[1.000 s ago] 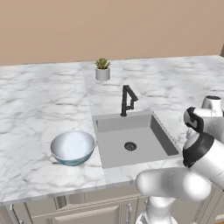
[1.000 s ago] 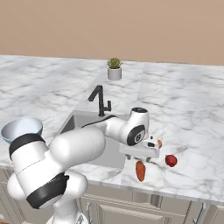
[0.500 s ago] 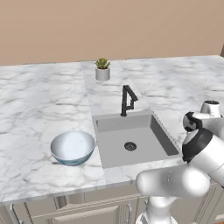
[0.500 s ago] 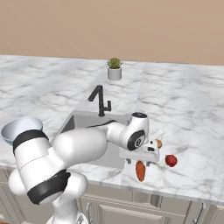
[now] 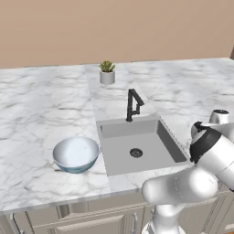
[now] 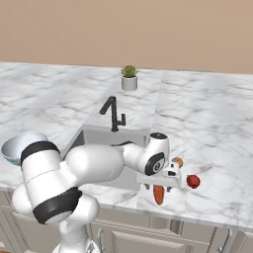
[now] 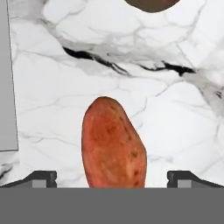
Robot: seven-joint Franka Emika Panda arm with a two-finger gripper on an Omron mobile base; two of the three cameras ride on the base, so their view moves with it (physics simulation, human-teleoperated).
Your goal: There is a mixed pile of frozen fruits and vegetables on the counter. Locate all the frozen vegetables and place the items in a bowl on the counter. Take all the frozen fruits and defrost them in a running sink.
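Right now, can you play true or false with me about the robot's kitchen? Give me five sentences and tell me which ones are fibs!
1. The bowl has nothing in it. True.
2. The gripper is squeezing the orange-red lump. False: its jaws stand wide open, with the lump lying between the fingertips on the counter.
3. Fruit is sitting in the sink. False: the basin holds nothing.
4. A little green plant stands behind the faucet. True.
5. The dark red lump lies in the bowl. False: it rests on the counter beside the gripper.

The sink (image 5: 137, 144) is framed from the front by both base views, left and right; beside it, marble is viewed close by the hand camera
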